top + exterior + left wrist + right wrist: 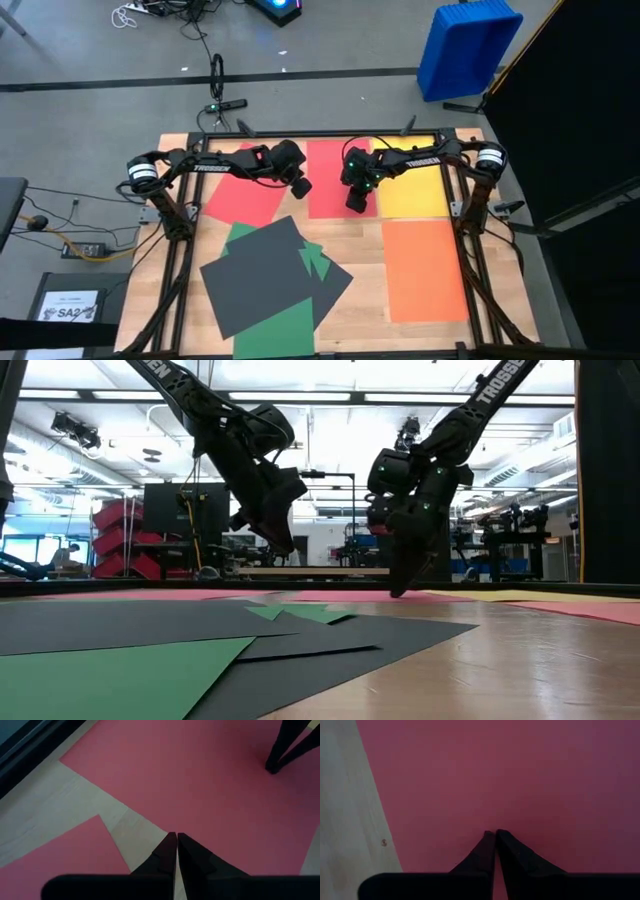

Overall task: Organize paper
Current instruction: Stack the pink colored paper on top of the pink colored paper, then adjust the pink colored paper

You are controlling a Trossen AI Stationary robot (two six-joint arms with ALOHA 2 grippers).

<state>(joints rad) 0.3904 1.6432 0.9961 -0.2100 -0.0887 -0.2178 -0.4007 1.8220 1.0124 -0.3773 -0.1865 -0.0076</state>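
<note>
Coloured paper lies flat on the wooden table. Two red sheets [245, 195] [330, 170] are at the far left and centre, a yellow sheet [415, 190] at the far right, and an orange sheet [425, 270] at the right. Dark grey sheets [265, 280] and green sheets [280, 335] overlap in a loose pile at the near left. My left gripper [284, 546] is shut and hangs well above the gap between the two red sheets. My right gripper [397, 592] is shut, points steeply down, and has its tips at the centre red sheet [545, 780]. My right gripper's shut fingertips [490, 840] come down from above onto the middle of the centre red sheet, nearer its front edge. I cannot tell whether they touch the sheet or stand just above it. The sheet lies flat on the table.
Bare wood [350, 240] shows between the pile and the orange sheet. Black frame rails [470, 270] run along the table's sides. On the floor stand a blue bin [468, 45] beyond the far right corner and a white printed sheet [70, 305] at the left.
</note>
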